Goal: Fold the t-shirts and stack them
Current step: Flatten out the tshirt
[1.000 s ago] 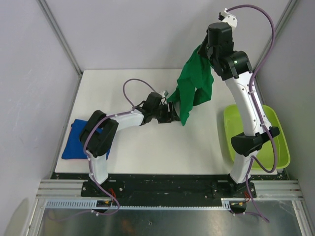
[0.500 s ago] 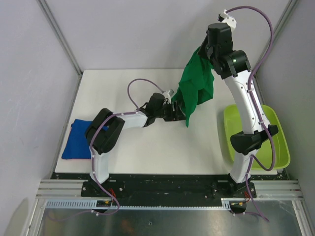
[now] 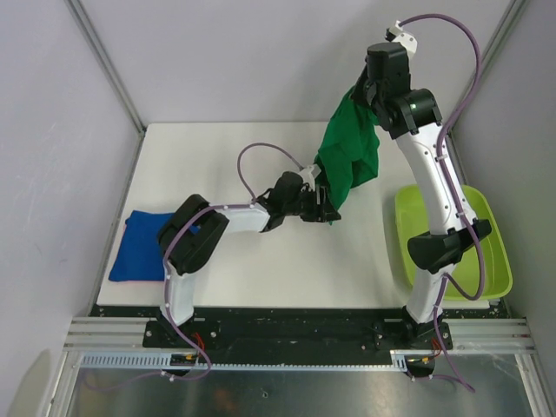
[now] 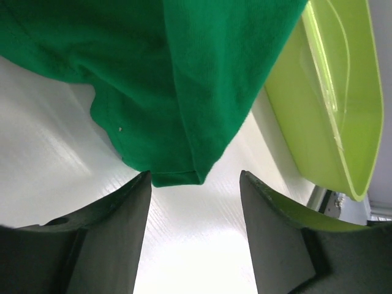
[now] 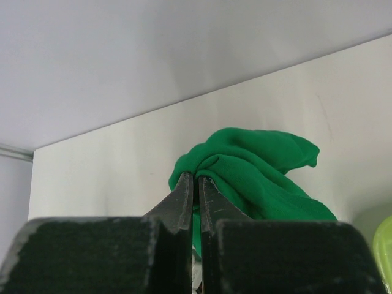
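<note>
the right gripper [image 5: 196,179] pinches the green t-shirt [image 3: 350,156], hanging it over the table [image 3: 261,269]; the left gripper [image 4: 195,177] gapes wide at its hem. the blue t-shirt [image 3: 139,248] lies folded far left.

Green t-shirt [image 3: 349,155] hangs from right gripper [image 3: 360,89]; left gripper [image 3: 330,211] at its lower hem; blue t-shirt [image 3: 135,252] folded far left

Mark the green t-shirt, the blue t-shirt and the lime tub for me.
green t-shirt [image 3: 347,161]: top external view, middle of the hanging cloth.
blue t-shirt [image 3: 136,252]: top external view, uncovered left part.
lime tub [image 3: 497,261]: top external view, right wall.
</note>
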